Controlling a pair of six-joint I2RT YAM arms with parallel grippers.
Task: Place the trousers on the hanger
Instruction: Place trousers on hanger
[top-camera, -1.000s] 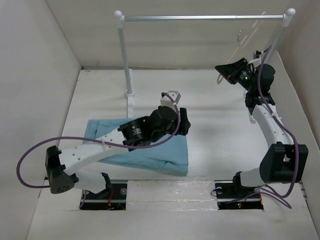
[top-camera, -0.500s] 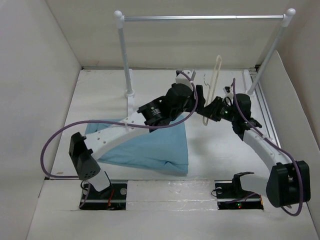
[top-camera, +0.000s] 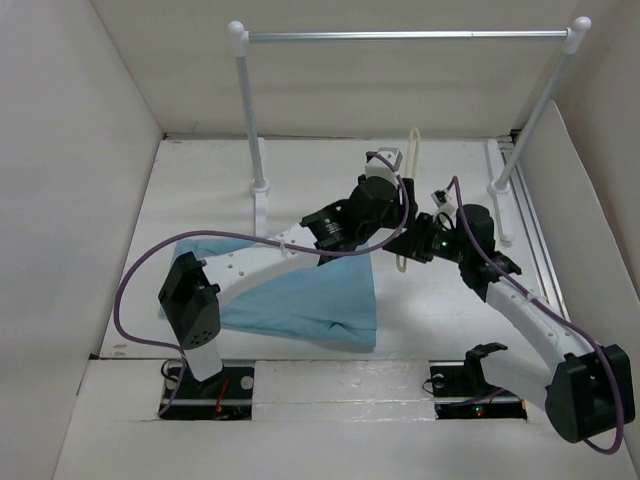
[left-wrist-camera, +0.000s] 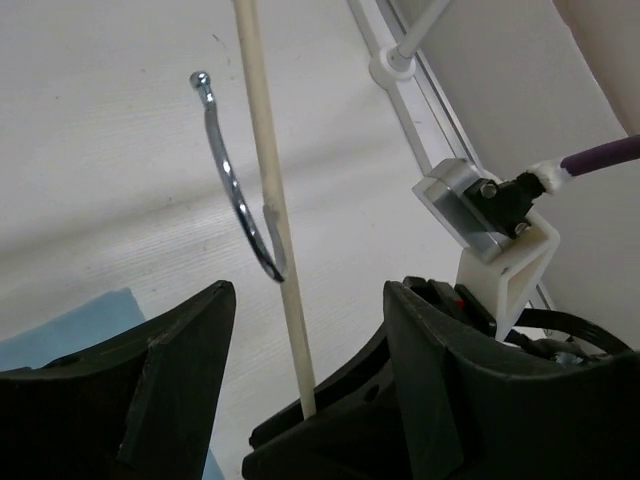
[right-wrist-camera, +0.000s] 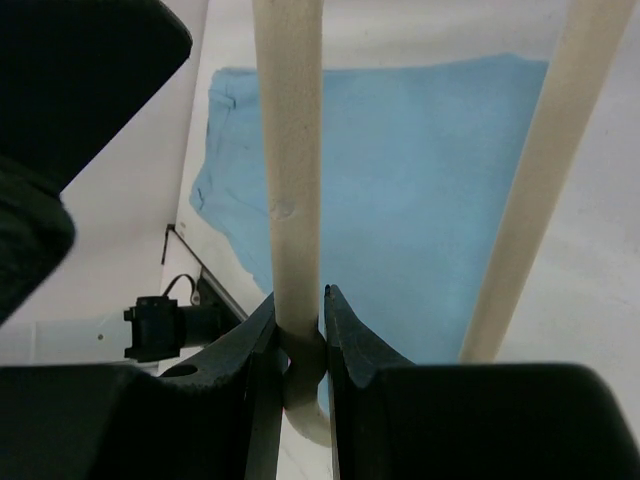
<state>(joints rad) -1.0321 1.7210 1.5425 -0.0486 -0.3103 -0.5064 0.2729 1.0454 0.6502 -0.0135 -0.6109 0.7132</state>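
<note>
Right gripper (right-wrist-camera: 300, 300) jaws pinching hanger (right-wrist-camera: 290, 150); left gripper (left-wrist-camera: 305, 310) jaws spread, trousers (top-camera: 300, 300) flat nearby

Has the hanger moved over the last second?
Yes. The hanger, clamped in the right hand, has come away from the top of the right post, leftward and down to mid-table.
</note>
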